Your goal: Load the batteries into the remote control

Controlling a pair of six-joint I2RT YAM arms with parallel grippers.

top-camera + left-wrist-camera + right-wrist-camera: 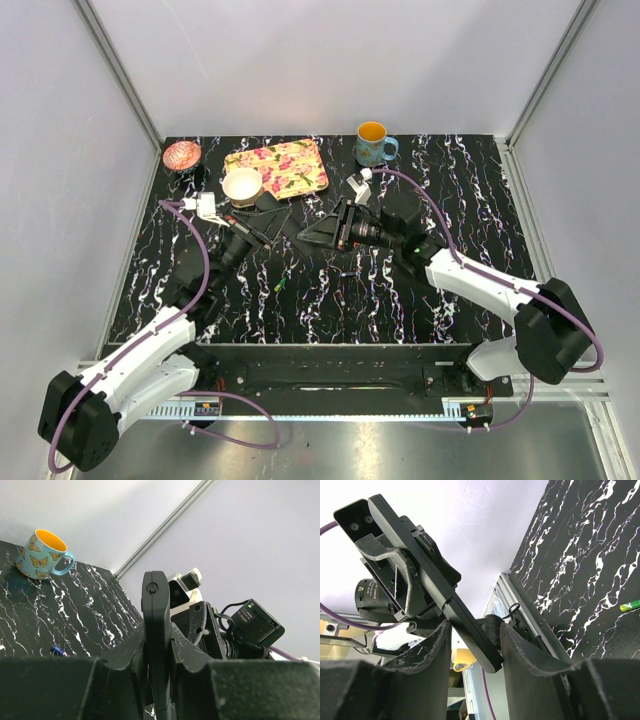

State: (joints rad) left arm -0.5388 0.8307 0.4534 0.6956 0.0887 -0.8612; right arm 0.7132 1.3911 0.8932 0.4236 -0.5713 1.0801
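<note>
Remote control [155,610] between left claw [158,655] and right claw [475,636], both tight around it.

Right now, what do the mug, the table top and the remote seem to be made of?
The mug looks like glazed ceramic: glossy, with printed butterflies. The table top looks like black marble with white veins, though it could be a printed laminate. The remote looks like matt black plastic: smooth, dull, moulded edges.
</note>
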